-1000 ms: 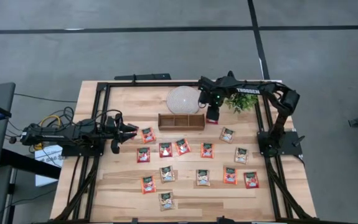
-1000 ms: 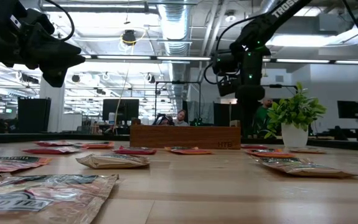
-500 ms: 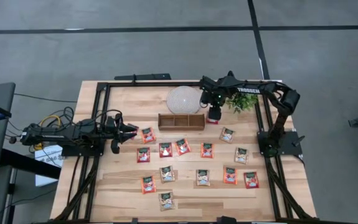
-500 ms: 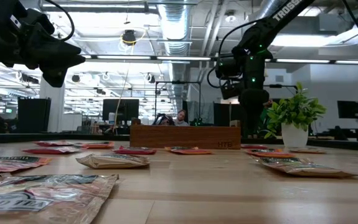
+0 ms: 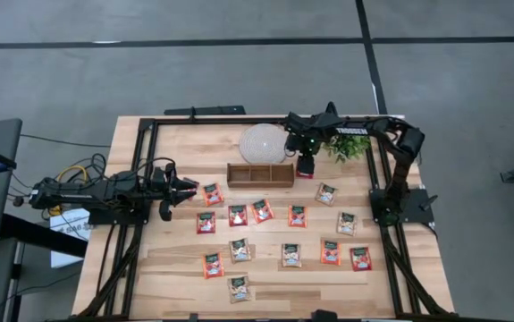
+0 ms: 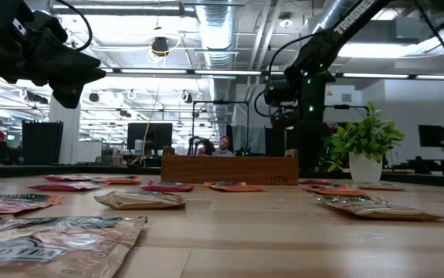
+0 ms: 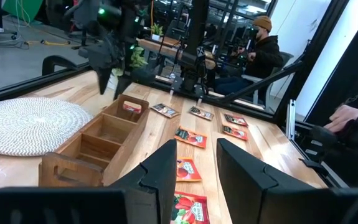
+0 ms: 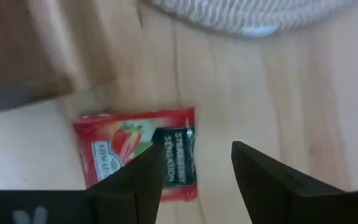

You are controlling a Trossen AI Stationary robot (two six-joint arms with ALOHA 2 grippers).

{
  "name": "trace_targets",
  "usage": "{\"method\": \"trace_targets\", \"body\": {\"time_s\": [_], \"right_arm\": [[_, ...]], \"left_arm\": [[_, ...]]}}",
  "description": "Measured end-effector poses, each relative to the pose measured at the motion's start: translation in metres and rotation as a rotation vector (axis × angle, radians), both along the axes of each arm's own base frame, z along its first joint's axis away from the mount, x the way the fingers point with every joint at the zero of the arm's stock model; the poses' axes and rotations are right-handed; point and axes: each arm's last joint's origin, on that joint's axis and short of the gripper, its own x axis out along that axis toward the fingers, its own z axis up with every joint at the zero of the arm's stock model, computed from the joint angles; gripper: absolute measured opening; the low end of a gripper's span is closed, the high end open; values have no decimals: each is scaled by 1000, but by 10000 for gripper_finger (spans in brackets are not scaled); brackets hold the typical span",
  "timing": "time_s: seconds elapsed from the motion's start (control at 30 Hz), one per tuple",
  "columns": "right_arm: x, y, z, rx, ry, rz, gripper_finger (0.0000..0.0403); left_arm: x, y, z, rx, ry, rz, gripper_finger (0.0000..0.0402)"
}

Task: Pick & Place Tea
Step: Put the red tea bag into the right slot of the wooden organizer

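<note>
Several red-orange and pale tan tea sachets (image 5: 262,210) lie flat and scattered over the wooden table. One red sachet (image 5: 306,173) lies on the table just off the right end of the wooden tray (image 5: 260,173). My right gripper (image 5: 306,164) is open and points down over it. In the right wrist view one finger (image 8: 147,177) covers the edge of this sachet (image 8: 129,155); I cannot tell whether it touches. My left gripper (image 5: 185,186) waits open at the table's left edge, level, facing the tray (image 7: 98,140).
A round white woven disc (image 5: 265,143) lies beyond the tray, and a small potted plant (image 5: 346,146) stands right of my right gripper. Black frame rails run along the table's left, right and far edges. People sit at desks in the room behind the table.
My right arm has bent and brought its gripper down a little toward the red sachet by the tray's right end. The gripper stays open. The left arm and the sachets have kept still.
</note>
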Motion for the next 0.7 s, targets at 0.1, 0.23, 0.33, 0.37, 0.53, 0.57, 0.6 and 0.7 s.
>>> {"method": "trace_targets", "body": {"time_s": [0.1, 0.23, 0.33, 0.37, 0.53, 0.57, 0.6, 0.7], "right_arm": [[1, -1, -10, 8, 29, -4, 181], [2, -2, -22, 20, 79, -8, 177], [2, -2, -29, 36, 99, -7, 169], [3, -2, -30, 40, 102, -7, 166], [2, -2, -31, 45, 109, -15, 144], [2, -2, -31, 46, 110, -15, 137], [2, -2, -31, 47, 112, -15, 129], [2, -2, -31, 48, 114, -15, 104]], "left_arm": [[0, 0, 0, 0, 1, 0, 105], [0, 0, 0, -9, 3, 0, 105], [0, 0, 0, -19, 3, 0, 105], [0, 0, 0, -19, 3, 0, 105], [0, 0, 0, -19, 3, 0, 105], [0, 0, 0, -19, 2, 0, 105], [0, 0, 0, -19, 3, 0, 105], [0, 0, 0, -19, 2, 0, 105]]}}
